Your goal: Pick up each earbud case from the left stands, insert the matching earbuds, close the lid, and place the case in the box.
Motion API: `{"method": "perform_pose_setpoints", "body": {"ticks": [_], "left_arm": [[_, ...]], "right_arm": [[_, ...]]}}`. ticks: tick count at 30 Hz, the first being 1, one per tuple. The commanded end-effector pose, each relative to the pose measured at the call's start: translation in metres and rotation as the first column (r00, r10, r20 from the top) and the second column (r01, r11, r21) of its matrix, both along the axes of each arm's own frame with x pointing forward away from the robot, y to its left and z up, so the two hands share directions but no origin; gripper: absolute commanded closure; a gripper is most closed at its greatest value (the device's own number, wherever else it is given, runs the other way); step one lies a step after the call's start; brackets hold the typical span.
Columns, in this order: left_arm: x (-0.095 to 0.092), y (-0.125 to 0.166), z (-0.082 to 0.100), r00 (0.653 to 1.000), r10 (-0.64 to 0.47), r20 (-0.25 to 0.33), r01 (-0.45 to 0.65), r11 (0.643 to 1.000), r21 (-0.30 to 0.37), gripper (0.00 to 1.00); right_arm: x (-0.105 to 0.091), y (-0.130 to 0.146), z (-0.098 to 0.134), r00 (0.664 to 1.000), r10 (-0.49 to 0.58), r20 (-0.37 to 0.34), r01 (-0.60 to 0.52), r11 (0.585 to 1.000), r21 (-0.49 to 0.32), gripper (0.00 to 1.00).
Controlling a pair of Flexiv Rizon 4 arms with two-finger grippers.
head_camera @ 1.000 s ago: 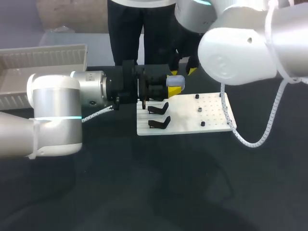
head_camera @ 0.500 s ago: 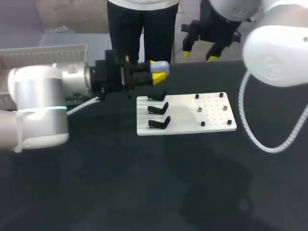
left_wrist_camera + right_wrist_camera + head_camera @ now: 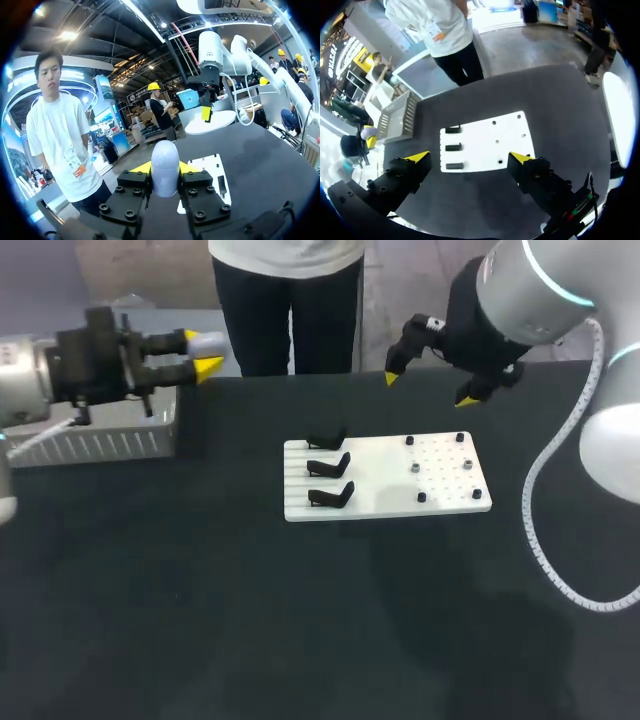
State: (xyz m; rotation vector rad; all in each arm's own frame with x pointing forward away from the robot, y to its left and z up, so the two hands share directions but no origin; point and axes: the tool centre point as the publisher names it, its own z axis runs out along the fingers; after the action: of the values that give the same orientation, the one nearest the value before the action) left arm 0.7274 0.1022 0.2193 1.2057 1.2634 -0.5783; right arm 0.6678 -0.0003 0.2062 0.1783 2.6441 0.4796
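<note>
The left end effector (image 3: 200, 353) clamps the case (image 3: 208, 341) near the box (image 3: 100, 445). The right end effector (image 3: 428, 389) hangs open over the counter (image 3: 250, 620), beyond the white board (image 3: 380, 498).

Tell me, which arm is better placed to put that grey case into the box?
Likely left. The left gripper is shut on the case, close beside the box; the right gripper hangs open beyond the white board, empty.

High rear head view, level left wrist, downward right wrist; white board (image 3: 385, 485) common to all.
</note>
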Motion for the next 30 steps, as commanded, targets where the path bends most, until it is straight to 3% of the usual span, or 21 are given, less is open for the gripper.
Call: {"method": "perform_pose_setpoints", "body": {"ticks": [1, 5, 12, 21, 30], "left_arm": [[-0.017, 0.057, 0.006, 0.979, 0.198, 0.046, -0.198, 0.98, -0.023, 1.0], [-0.009, 0.085, -0.001, 0.958, 0.272, 0.086, -0.273, 0.962, -0.005, 1.0], [0.008, 0.118, -0.031, 0.914, 0.398, 0.083, -0.402, 0.915, 0.041, 1.0], [0.038, 0.126, -0.065, 0.857, 0.513, 0.052, -0.515, 0.856, 0.053, 1.0], [0.069, 0.129, -0.091, 0.828, 0.559, 0.039, -0.561, 0.825, 0.066, 1.0]], "right_arm": [[-0.006, 0.001, -0.004, 0.997, -0.035, 0.066, 0.034, 0.999, 0.005, 0.0], [-0.01, 0.004, -0.007, 0.997, -0.049, 0.056, 0.048, 0.999, 0.013, 0.0], [-0.014, 0.004, -0.013, 0.997, -0.073, 0.037, 0.072, 0.997, 0.019, 0.0], [-0.012, 0.001, -0.019, 0.996, -0.086, 0.014, 0.085, 0.996, 0.018, 0.0], [-0.008, 0.0, -0.025, 0.997, -0.082, -0.011, 0.083, 0.997, 0.007, 0.0]]}}
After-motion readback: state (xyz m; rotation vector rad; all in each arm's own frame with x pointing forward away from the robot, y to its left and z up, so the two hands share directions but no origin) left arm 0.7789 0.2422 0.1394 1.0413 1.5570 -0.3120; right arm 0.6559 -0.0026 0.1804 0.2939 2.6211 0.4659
